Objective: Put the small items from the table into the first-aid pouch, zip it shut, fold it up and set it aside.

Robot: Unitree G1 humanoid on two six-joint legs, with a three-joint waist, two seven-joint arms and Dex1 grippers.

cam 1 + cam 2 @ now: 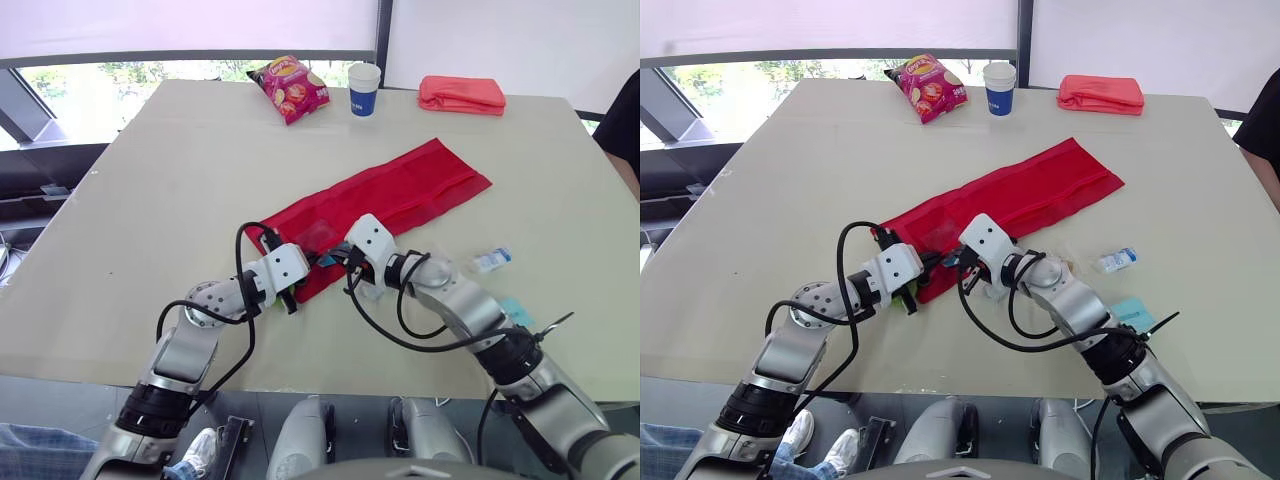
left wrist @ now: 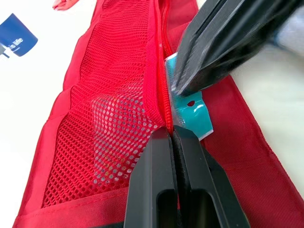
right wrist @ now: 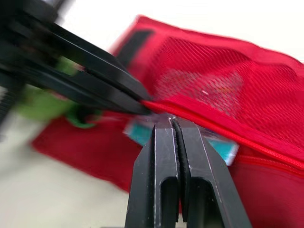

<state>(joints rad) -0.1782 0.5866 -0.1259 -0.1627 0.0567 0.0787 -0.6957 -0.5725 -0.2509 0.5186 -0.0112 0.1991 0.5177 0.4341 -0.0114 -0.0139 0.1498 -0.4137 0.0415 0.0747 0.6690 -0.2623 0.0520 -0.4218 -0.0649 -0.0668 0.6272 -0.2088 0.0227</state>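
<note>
The red first-aid pouch (image 1: 400, 190) lies unfolded as a long strip across the middle of the table. Its mesh pocket and zipper (image 2: 164, 95) face up. My left gripper (image 2: 172, 134) is shut on the zipper edge at the pouch's near end. My right gripper (image 3: 172, 122) comes in from the other side, shut on a small teal packet (image 2: 194, 114) that lies at the zipper line. The two sets of fingertips nearly touch (image 1: 318, 264). A small vial (image 1: 492, 260), a clear wrapper (image 1: 440, 268) and another teal packet (image 1: 515, 310) lie on the table to the right.
At the far edge stand a chips bag (image 1: 290, 88), a blue-and-white paper cup (image 1: 363, 88) and a folded red cloth (image 1: 462, 94). A person's dark sleeve (image 1: 625, 120) shows at the right edge. Bare tabletop (image 1: 170, 190) spreads to the left of the pouch.
</note>
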